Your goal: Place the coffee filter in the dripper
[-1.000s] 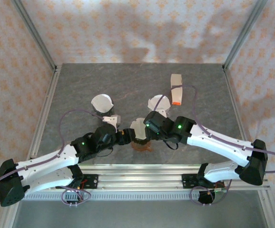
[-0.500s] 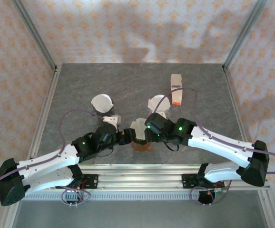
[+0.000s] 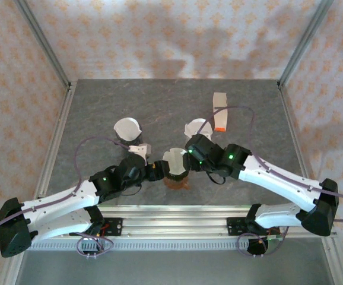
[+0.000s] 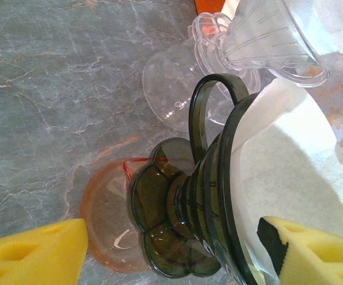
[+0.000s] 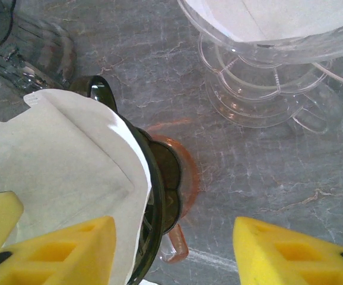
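Two grippers meet over a dark dripper (image 3: 175, 171) near the front edge of the grey marbled table (image 3: 100, 107). The white coffee filter (image 3: 172, 158) sits inside the dripper's cone, with one corner standing above the rim. The left gripper (image 3: 158, 170) and the right gripper (image 3: 187, 160) both have their jaws spread. Each has one yellow pad over the filter's mouth and the other well outside the dripper wall. Neither clamps anything, and whether the inner pads touch the paper cannot be made out.

The left wrist view shows the dripper covering part of an orange translucent base (image 4: 103, 219) beneath it. In both wrist views the pads are cut off by the bottom edge.

Behind, the right-hand clear dripper (image 3: 198, 127) is partly hidden by the right arm, while the left-hand smoky dripper (image 3: 127, 128) is partly hidden by the left arm. Each holds white paper. A white box with an orange end (image 3: 220, 111) lies farther back, its markings too small to read.
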You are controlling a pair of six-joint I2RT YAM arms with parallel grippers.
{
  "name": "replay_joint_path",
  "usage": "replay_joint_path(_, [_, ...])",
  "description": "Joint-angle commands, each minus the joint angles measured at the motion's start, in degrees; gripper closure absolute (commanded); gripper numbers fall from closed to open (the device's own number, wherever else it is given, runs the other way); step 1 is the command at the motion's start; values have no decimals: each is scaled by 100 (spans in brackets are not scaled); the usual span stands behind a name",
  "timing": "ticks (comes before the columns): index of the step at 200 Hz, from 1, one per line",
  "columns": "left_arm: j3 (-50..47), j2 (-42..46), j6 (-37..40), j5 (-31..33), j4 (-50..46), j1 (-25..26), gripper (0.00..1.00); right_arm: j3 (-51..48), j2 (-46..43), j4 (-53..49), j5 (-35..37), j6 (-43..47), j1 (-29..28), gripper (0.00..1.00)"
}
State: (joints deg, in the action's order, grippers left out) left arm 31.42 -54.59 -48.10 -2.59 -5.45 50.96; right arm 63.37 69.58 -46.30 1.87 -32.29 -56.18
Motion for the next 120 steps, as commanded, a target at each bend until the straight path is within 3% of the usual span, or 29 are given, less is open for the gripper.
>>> replay_joint_path(1, [40,1,29,-13,-47,-29,24,4,-74,157,11,44,31,50])
replay_joint_path(63, [48,1,37,7,-48,-33,24,193,138,63,-147,225,30,71])
replay_joint_path(120, [57,-52,38,-9,-14,-33,24,380,252,-160,-42,369,12,98])
